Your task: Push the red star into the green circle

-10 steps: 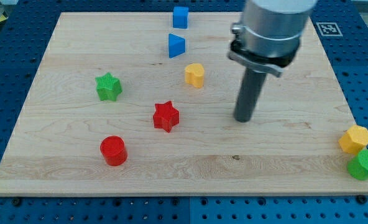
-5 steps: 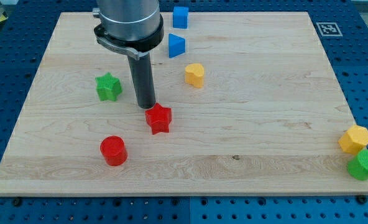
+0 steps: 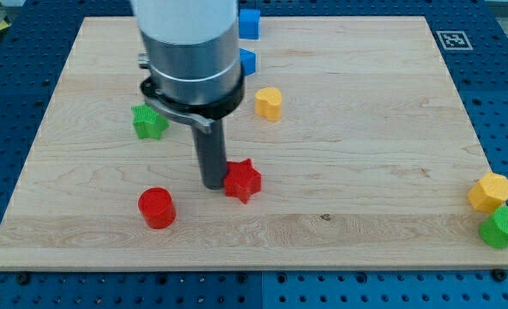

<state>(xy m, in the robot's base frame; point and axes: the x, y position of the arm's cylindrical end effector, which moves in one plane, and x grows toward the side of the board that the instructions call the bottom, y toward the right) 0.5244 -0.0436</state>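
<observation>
**Red star under push, green circle far off**

Red star (image 3: 243, 180) sits a little left of the board's centre, in the lower half of the frame, with the rod's tip (image 3: 214, 184) pressed against its left side. There is no claw on this arm, only the bare rod, so nothing is gripped. The green circle (image 3: 504, 227) lies at the frame's lower right corner, right at the board's edge, touching a yellow block (image 3: 490, 191) above it. Star and circle are well apart, so most of the push looks undone. A red cylinder (image 3: 157, 208) stands lower left; a green star (image 3: 148, 122) upper left; another yellow block (image 3: 269, 103) and two blue blocks (image 3: 248, 43) toward the top.
</observation>
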